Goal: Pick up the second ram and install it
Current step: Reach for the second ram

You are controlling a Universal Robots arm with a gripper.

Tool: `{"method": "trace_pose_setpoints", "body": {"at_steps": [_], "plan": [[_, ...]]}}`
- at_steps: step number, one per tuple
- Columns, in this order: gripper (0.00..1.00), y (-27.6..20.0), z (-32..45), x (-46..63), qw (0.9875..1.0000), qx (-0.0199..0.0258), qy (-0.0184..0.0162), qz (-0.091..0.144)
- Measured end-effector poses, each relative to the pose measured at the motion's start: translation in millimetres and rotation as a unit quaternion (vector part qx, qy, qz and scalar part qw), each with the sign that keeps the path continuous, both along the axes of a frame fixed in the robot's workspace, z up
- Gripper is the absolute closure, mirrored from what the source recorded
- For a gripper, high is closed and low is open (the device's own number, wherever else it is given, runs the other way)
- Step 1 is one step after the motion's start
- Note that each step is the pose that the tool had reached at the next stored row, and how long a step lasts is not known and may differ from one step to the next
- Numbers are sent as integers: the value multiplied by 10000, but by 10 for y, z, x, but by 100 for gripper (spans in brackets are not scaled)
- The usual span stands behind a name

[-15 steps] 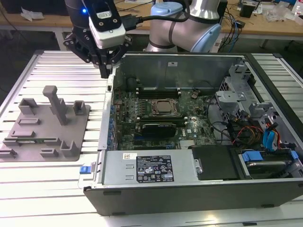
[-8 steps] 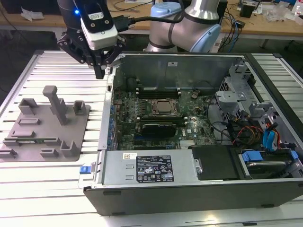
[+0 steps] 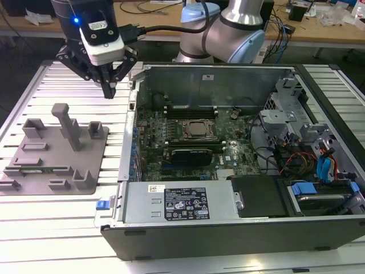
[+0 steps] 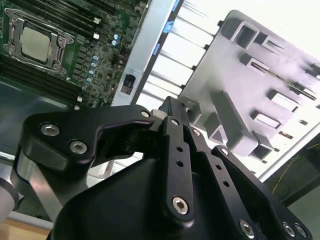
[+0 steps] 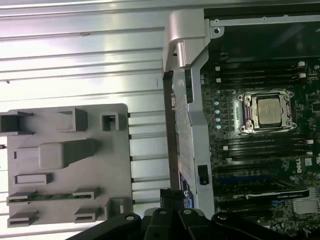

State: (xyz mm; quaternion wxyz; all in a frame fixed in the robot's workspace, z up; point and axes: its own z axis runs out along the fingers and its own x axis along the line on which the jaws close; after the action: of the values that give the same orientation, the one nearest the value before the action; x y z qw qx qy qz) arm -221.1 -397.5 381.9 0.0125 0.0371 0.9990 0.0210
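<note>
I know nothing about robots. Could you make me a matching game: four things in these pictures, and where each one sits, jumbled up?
Things:
1 gripper
2 second ram
3 processor
4 black expansion card

Places:
A in the grey holder tray
B on the motherboard, between processor and labelled metal box
C above the slatted table, beside the computer case
D middle of the motherboard, in a metal frame

Pairs: 1-C, 2-A, 3-D, 4-B
</note>
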Motion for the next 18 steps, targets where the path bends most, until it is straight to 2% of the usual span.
{"method": "trace_pose_setpoints", "body": {"at_steps": [11,18], "plan": [[92,0,-56,-284,10000,0,0,0],[92,0,-95,-579,10000,0,0,0]]}}
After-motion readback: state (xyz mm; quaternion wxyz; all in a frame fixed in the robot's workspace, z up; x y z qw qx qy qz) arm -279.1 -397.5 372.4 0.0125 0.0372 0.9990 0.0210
